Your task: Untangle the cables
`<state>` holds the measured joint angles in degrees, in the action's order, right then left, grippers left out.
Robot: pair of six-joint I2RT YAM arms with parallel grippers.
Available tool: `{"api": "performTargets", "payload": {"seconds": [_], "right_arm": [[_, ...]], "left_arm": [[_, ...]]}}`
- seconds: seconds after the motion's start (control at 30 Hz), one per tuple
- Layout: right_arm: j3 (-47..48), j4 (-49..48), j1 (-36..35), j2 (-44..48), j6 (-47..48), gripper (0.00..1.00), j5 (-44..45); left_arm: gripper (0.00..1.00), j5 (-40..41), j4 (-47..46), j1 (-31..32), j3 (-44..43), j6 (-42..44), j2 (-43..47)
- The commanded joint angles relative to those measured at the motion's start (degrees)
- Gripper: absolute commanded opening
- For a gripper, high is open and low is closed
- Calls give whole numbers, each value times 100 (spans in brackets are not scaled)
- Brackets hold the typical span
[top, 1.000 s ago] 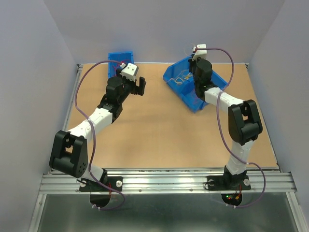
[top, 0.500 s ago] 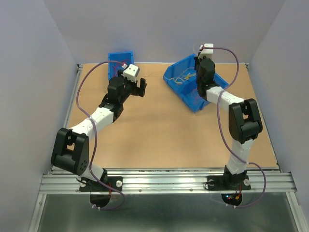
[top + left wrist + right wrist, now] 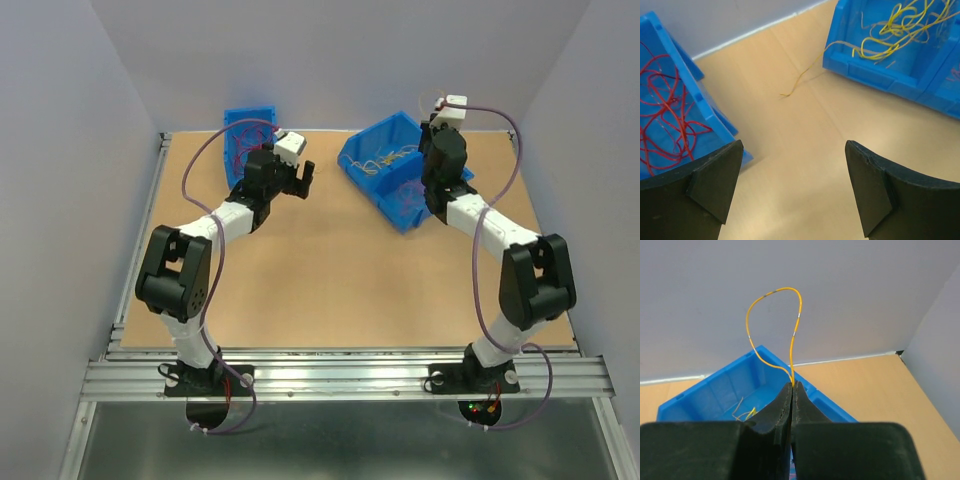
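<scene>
The tan wooden bench (image 3: pixel 330 290) fills the middle of the overhead frame. Further in, at upper left, the left arm's black claw (image 3: pixel 792 155) hangs with its jaws spread wide and nothing between them, looking down on the wood between two bins. I'd guess it is placed there to take a strand.

At the left of its wrist view, a small blue plastic bin (image 3: pixel 720 122) holds the thin dark red wires (image 3: pixel 670 115). At upper right, a larger blue bin (image 3: pixel 875 80) holds a curly heap of thin yellow wires (image 3: pixel 895 30). One stray strand (image 3: pixel 805 75) trails over its wall onto the bench.

Farthest back, the right arm's claw (image 3: pixel 792 387) is pinched tight on a single yellow wire (image 3: pixel 782 289). The wire loops above the tips, held high over the larger bin, probably to draw it free of the heap.
</scene>
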<state>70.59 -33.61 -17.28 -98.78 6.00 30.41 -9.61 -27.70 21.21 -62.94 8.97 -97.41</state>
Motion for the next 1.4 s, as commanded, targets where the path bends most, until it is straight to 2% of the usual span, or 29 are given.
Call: {"api": "performTargets", "payload": {"seconds": [0.0,0.13,0.23,0.33,0.37,0.47,0.6,0.7,0.87,1.03,1.13,1.37], "right_arm": [[-335,702,-4,1024,-212,0,-473],[-624,1565,-12,1789,-582,1,-1728],[-1071,1743,-4,2239,-784,0,-2231],[-1301,2171,-4,2697,-802,0,-3003],[-1311,2339,-4,2811,-793,0,-3224],[-1354,2841,-12,2873,-802,1,-3498],[-1399,2886,-12,2838,-864,0,-3366],[-1381,2895,-12,2777,-855,1,-3691],[-1407,2895,-12,2829,-908,1,-3956],[-1442,2895,-12,2873,-934,0,-3920],[-1460,2895,-12,2900,-995,1,-4200],[-1460,2877,-12,3154,-1206,1,-4928]], "left_arm": [[95,-129,72,23,-465,193,-296],[95,-672,37,50,-369,307,-192],[95,-1094,19,67,-237,516,-130],[95,-1981,256,164,-245,893,-234],[95,-2027,326,268,-280,1000,-270],[95,-1984,503,480,-246,1465,-314],[95,-1712,398,805,-35,1844,-279],[94,-1641,47,972,176,1977,-331],[92,-1676,-1341,1254,808,2468,-489],[90,-1343,-1597,1298,713,2592,-753],[90,-1141,-1833,1333,782,2592,-684],[88,-1297,-2696,1500,1292,2820,-464]]}}
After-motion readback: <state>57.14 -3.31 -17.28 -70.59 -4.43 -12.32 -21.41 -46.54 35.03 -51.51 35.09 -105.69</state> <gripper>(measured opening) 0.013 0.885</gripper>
